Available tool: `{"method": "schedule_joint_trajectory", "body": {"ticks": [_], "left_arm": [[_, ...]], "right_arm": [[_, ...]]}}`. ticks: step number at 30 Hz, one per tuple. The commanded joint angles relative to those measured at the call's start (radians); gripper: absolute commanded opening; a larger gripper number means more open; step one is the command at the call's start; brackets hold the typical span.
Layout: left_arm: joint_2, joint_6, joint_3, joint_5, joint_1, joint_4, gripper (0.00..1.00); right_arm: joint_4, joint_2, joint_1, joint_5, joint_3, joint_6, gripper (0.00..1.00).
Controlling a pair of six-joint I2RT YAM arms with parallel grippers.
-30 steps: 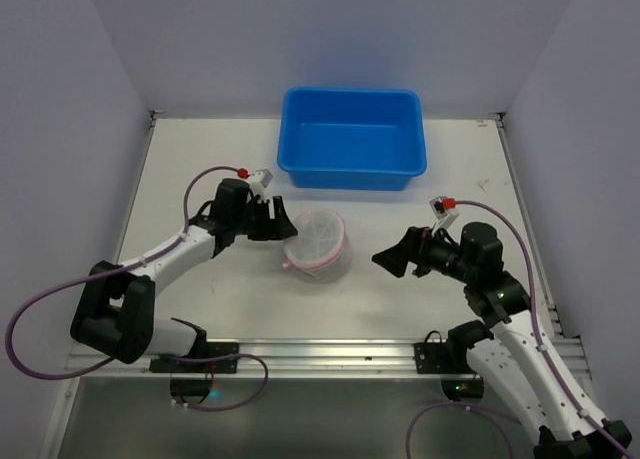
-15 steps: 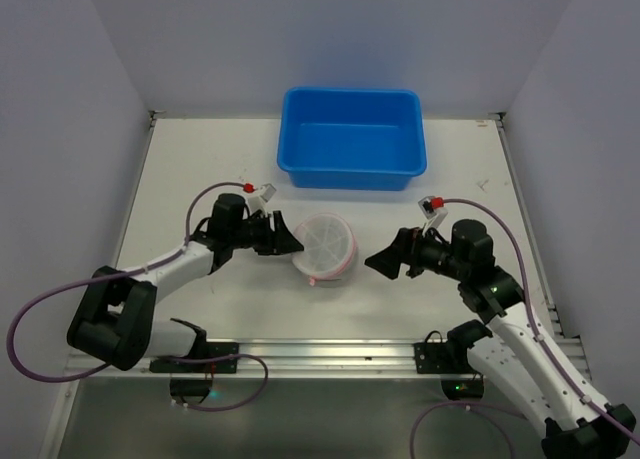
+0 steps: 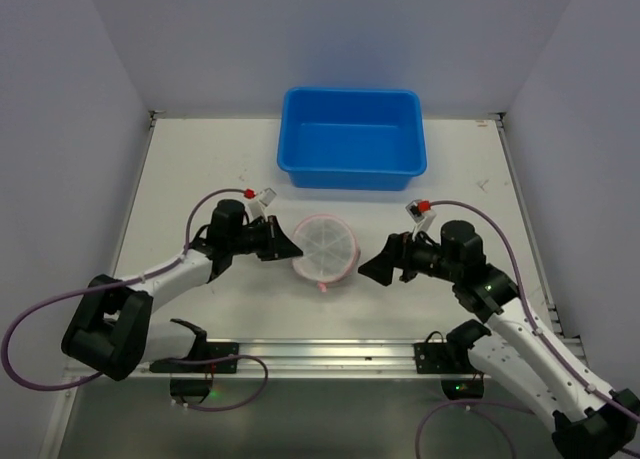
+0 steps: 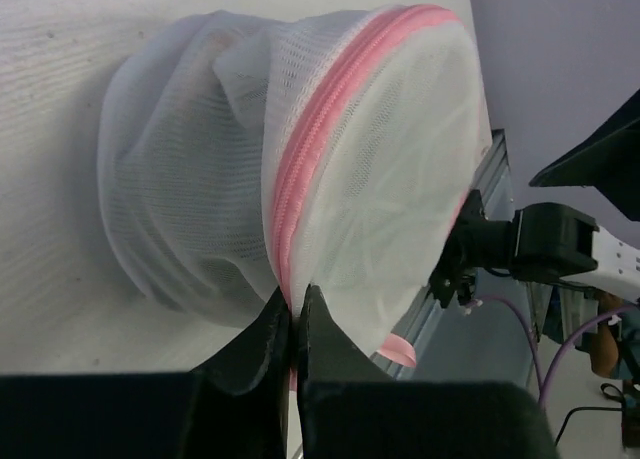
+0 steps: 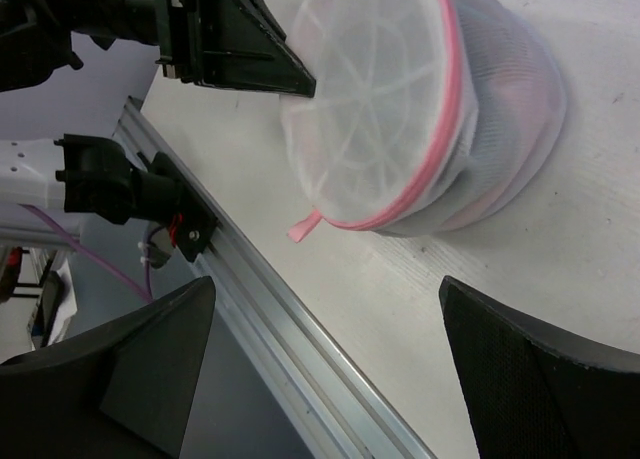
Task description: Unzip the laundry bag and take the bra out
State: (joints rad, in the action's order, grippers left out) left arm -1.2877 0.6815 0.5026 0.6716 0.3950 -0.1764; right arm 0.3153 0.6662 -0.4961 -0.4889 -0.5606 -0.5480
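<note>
The laundry bag (image 3: 325,249), a small white mesh drum with a pink zipper, lies at the table's middle. Its round face is tilted up. My left gripper (image 3: 290,247) reaches it from the left and is shut on the bag's pink zipper seam (image 4: 300,194) at the lower rim, with the fingertips (image 4: 268,324) pinching mesh and trim. My right gripper (image 3: 370,267) hovers just right of the bag, open and holding nothing. In the right wrist view the laundry bag (image 5: 400,109) lies ahead of the right gripper (image 5: 328,284), and a pink pull tab (image 5: 305,226) hangs from its rim. The bra is hidden inside the mesh.
A blue plastic tub (image 3: 352,139) stands at the back of the table behind the bag. An aluminium rail (image 3: 320,351) runs along the near edge, close below the bag and both grippers. White walls close in the left, right and back sides.
My left gripper has closed on the bag's zipper seam. The bag has shifted slightly and its face has tipped up. My right gripper has moved left, closer to the bag, and stays open.
</note>
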Motion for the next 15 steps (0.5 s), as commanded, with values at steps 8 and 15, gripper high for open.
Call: {"method": "schedule_joint_trajectory", "body": {"ticks": [8,15], "left_arm": [[0.238,0.326,0.017,-0.356,0.149,-0.003,0.0],[0.329,0.476,-0.007,-0.544,0.205,0.043,0.0]], "right_arm": [[-0.082,0.041,-0.304,0.379,-0.045,-0.004,0.88],[-0.162,0.148,-0.553,0.637,-0.07,-0.072,0.74]]}}
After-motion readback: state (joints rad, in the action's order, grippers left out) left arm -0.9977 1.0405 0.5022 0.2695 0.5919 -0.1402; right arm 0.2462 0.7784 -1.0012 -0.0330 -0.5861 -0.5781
